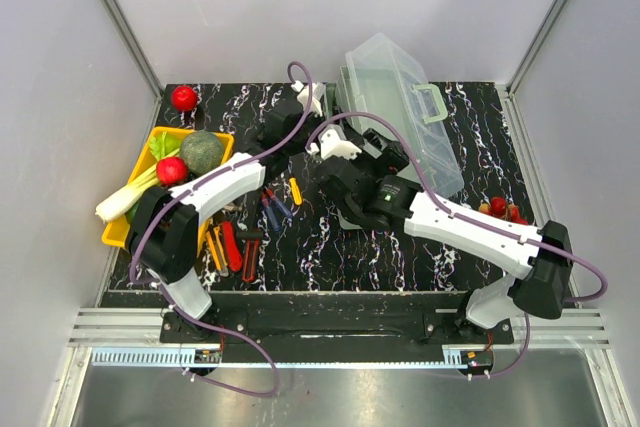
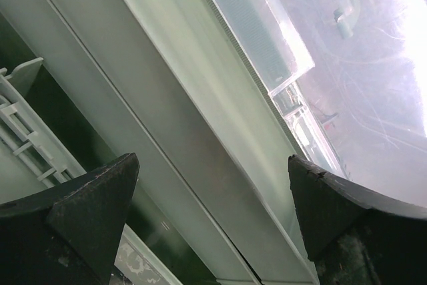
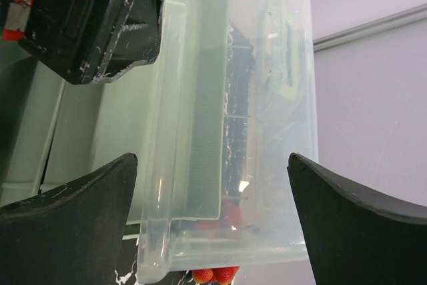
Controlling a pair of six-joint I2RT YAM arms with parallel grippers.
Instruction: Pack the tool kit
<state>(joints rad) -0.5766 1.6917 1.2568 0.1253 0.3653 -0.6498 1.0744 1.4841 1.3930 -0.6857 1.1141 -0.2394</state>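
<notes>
Toolbox (image 1: 392,77) well apart from yellow tray (image 1: 118,232)

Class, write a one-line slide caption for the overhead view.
The left arm and right arm reach toward the clear-lidded toolbox; small hand tools lie beside a yellow vegetable tray.

In the top view the toolbox's (image 1: 345,97) inside is screened by its raised clear lid (image 1: 400,87) and both arms. The small tools (image 1: 240,242) at lower left lie partly under the left arm (image 1: 205,192), their kinds unclear. In the right wrist view red fruit (image 3: 215,275) is cut by the bottom edge.
</notes>
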